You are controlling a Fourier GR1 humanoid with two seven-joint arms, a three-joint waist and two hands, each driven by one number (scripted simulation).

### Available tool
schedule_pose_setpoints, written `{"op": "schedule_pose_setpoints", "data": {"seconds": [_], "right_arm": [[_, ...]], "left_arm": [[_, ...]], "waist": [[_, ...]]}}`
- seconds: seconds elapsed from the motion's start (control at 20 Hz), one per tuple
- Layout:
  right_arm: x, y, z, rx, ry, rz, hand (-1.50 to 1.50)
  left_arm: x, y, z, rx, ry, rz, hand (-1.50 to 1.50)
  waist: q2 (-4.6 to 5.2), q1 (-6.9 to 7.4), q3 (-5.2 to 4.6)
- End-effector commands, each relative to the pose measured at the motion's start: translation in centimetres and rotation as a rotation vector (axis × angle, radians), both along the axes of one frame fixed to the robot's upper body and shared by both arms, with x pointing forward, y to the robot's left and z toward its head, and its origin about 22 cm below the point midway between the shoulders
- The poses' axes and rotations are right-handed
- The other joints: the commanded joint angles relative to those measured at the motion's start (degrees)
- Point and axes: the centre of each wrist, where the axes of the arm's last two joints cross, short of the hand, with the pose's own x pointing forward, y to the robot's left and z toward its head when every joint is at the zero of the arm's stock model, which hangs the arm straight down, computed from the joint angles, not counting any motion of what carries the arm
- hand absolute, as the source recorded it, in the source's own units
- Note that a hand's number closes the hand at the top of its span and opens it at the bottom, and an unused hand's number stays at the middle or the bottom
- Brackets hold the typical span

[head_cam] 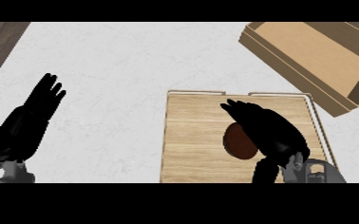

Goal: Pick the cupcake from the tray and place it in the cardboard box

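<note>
A brown cupcake [237, 142] lies on the wooden tray [193, 137] at the lower right. My right hand [270, 133] covers the cupcake's right side, its fingers reaching nearly straight past the far side and the thumb low beside it; they are not yet closed on it. The open cardboard box [308, 57] sits at the upper right, beyond the tray's far corner. My left hand [38, 102] rests open at the left edge with fingers pointing up, away from everything.
The white marbled counter [119, 76] stretches between my left hand and the tray. A dark strip [10, 35] shows at the counter's upper left corner.
</note>
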Motion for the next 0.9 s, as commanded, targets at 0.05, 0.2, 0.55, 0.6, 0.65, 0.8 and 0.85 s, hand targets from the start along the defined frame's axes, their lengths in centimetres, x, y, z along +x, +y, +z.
{"op": "schedule_pose_setpoints", "data": {"seconds": [0.05, 0.2, 0.55, 0.6, 0.65, 0.8, 0.85], "right_arm": [[0.5, 0.7, -0.4, -0.036, 0.03, -0.001, -1.5], [2.2, -1.0, -2.9, -0.038, 0.035, -0.009, -1.5], [1.1, -0.9, -3.7, -0.027, 0.015, -0.002, -1.5], [1.1, 0.6, -4.7, -0.046, 0.019, 0.01, -1.5], [1.2, -1.2, -3.1, -0.037, 0.011, 0.007, -1.5], [2.3, 1.0, -3.1, 0.014, -0.044, 0.033, 1.5], [1.8, -1.5, -2.9, 0.021, -0.046, 0.054, 1.5]], "left_arm": [[-0.8, -0.7, 0.2, -0.001, 0.008, 0.001, 0.0], [1.9, 0.3, 0.2, 0.012, 0.001, -0.003, 0.0], [0.5, -1.0, -0.3, -0.009, 0.008, 0.005, 0.0], [0.6, -0.2, -0.1, -0.012, 0.0, 0.0, 0.0], [1.1, 0.2, -0.9, 0.005, -0.01, -0.004, 0.0], [-0.2, -0.1, 0.5, 0.004, 0.007, -0.019, 0.0], [0.3, -0.5, 1.2, -0.001, 0.013, 0.0, 0.0]], "waist": [[-0.01, 0.03, 0.0], [0.09, -0.08, 0.01], [0.01, -0.05, 0.0], [0.02, 0.01, 0.0], [0.01, -0.12, 0.0], [0.01, 0.22, 0.01], [-0.01, 0.01, 0.01]]}}
